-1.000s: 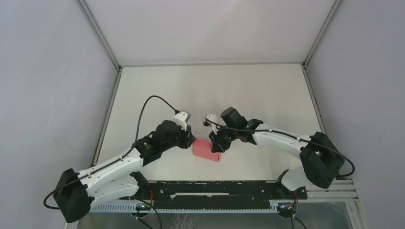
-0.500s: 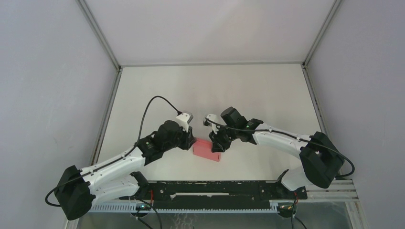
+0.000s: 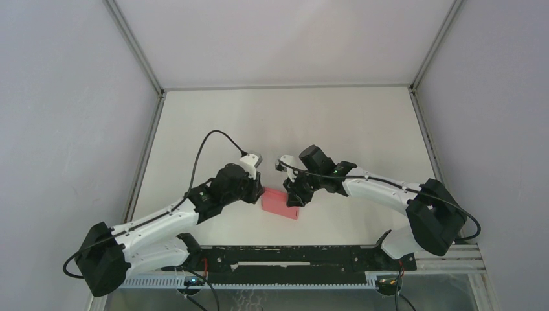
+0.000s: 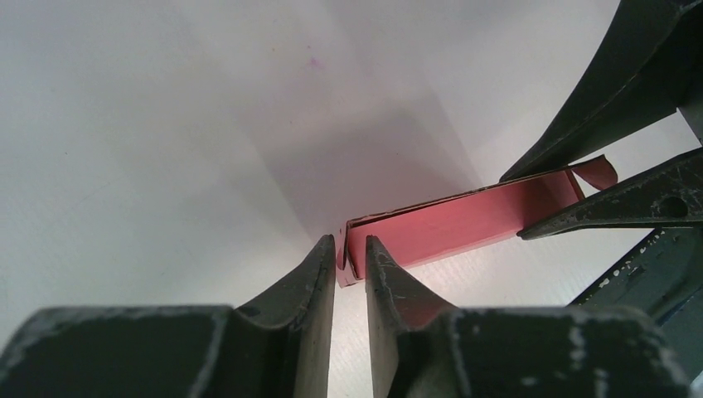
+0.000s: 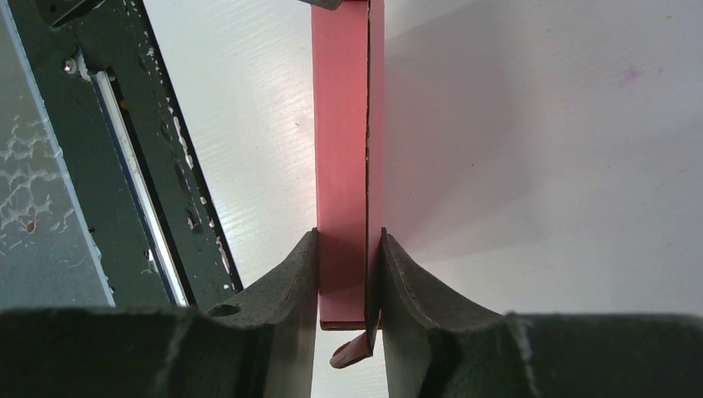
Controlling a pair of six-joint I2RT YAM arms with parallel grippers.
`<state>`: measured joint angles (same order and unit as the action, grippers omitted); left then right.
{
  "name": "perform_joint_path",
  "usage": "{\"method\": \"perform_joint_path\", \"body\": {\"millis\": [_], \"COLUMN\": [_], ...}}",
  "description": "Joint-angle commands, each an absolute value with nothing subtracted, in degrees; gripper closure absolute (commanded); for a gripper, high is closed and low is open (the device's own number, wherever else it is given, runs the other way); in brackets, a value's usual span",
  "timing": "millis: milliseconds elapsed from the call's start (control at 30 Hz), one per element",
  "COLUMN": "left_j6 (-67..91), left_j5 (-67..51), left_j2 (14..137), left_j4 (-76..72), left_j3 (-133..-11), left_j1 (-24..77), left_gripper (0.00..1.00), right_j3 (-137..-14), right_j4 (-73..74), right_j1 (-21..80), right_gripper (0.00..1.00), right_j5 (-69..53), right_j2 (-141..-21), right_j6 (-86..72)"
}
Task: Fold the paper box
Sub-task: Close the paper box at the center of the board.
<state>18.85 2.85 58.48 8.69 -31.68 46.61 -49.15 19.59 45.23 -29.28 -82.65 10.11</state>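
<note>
Setting: robotics lab test cell. White tabletop sitting inside plain grey walls, aluminium framing running along the corners. Two white-and-black arms standing bolted to a black rail at the near edge, cables trailing.

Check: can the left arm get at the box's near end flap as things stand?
Probably yes. The left gripper already straddles that end of the paper box, nothing between; the right gripper clamps the far end, clear of it.

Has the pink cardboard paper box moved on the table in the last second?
No. The pink cardboard paper box lies equally far from the black rail.
</note>
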Motion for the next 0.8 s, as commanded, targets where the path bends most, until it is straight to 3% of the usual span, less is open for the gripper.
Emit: {"method": "perform_joint_path", "body": {"millis": [0,533,767], "left_j6": [17.1,16.8,16.3], "left_j5": [3.9,5.0,4.9], "left_j2": [58.4,59.2,59.8], "left_j4": [6.9,7.1,7.9], "left_j3": [-35.0,-35.6,-36.8], "left_j1": [46.9,46.9,46.9], "left_gripper": [0.77,0.86,0.8], "right_j3": [-50.1,-50.1,-50.1], "right_j4": [17.7,17.9,17.7], "right_j1": [45.3,45.6,45.8], "right_gripper": [0.86,0.86,0.86], "right_j5": [-30.5,-30.3,-30.5], "right_j2": [-82.8,-82.9,-82.9], "right_j6": [10.5,10.5,10.5]}}
